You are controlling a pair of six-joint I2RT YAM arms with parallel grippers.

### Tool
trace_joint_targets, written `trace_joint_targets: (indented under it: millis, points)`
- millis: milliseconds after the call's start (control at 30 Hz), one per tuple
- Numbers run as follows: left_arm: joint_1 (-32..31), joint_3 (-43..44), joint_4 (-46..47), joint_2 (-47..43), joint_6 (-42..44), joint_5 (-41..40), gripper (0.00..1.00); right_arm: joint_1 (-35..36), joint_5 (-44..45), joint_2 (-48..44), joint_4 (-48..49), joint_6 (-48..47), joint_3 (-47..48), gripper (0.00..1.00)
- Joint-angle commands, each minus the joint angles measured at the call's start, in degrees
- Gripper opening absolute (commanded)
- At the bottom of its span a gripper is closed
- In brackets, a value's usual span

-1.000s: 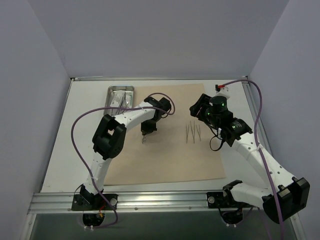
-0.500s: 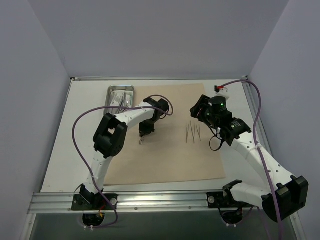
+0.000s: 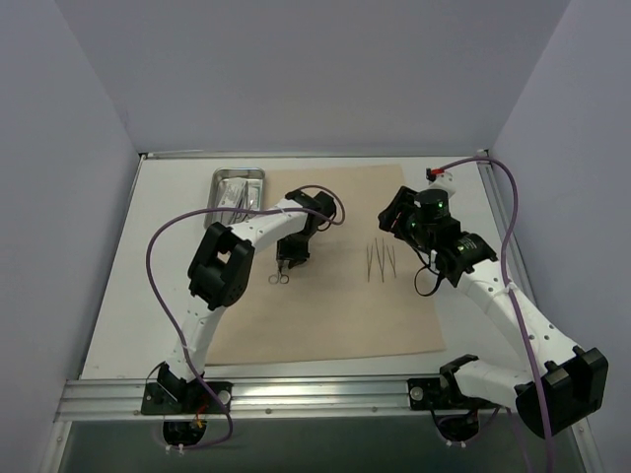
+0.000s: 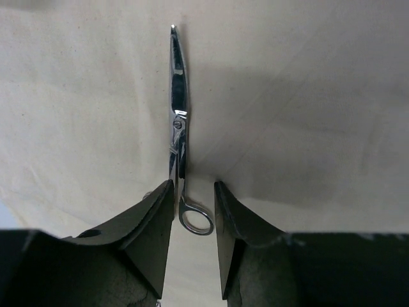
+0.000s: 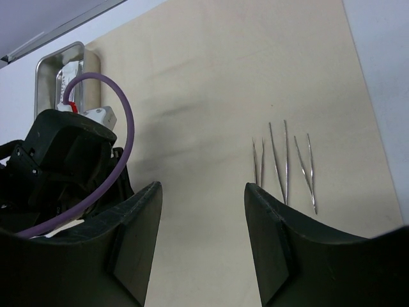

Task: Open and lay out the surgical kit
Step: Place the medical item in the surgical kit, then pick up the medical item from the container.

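Here's the cloth, spread flat across the middle of the worktop, and the kit is being laid out on it. The left hand hangs low over the left-centre of the cloth, its jaws parted to a narrow gap. A pair of scissors lies flat on the cloth right in that gap, blades closed and pointing away from the hand. One finger ring shows between the jaws. The jaws are not clamped on it, though I cannot tell whether the left jaw brushes the shank. From the top view the scissors sit just on the near side of that hand. Over on the right part of the cloth three tweezers lie side by side, running near to far, close together but apart. The right hand hovers above the cloth's far right, just beyond the tweezers, jaws wide with nothing between them. At the far left the tray rests on the cloth's far-left corner, with a few things in it too small to make out.
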Motion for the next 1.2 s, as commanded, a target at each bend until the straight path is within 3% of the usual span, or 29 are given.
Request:
trace_joint_targets:
  millis: [0, 367, 600, 767, 800, 967, 1167]
  points:
    - [-0.22, 3.63, 1.58, -1.10, -0.41, 1.49, 0.40, -0.43, 1.16, -0.76, -0.43, -0.28, -0.39, 0.50]
    - [0.13, 5.29, 2.46, -8.04, 2.75, -0.87, 0.40, -0.44, 1.16, -0.33, -0.25, -1.16, 1.10, 0.50]
    - [4.34, 9.08, 11.05, -16.29, 20.82, -1.15, 0.41, -1.58, 0.81, 3.00, -1.92, -5.19, 5.57, 0.54]
    - [11.89, 7.76, 14.76, -18.94, 31.74, 7.62, 0.60, -2.89, -3.84, 8.97, -0.53, -8.45, 8.74, 0.54]
    - [15.39, 7.50, 14.94, -18.77, 32.72, 11.64, 0.60, -3.24, -4.55, 10.12, 0.01, -9.15, 9.36, 0.54]
    - [24.02, 10.21, 13.02, -13.52, 38.78, 17.04, 0.57, -4.21, -9.82, 17.67, 3.43, -9.86, 11.47, 0.53]
    - [30.71, 23.83, 5.20, -0.43, 44.15, 22.93, 0.44, -5.27, -12.90, 26.81, 4.32, -11.44, 16.29, 0.52]
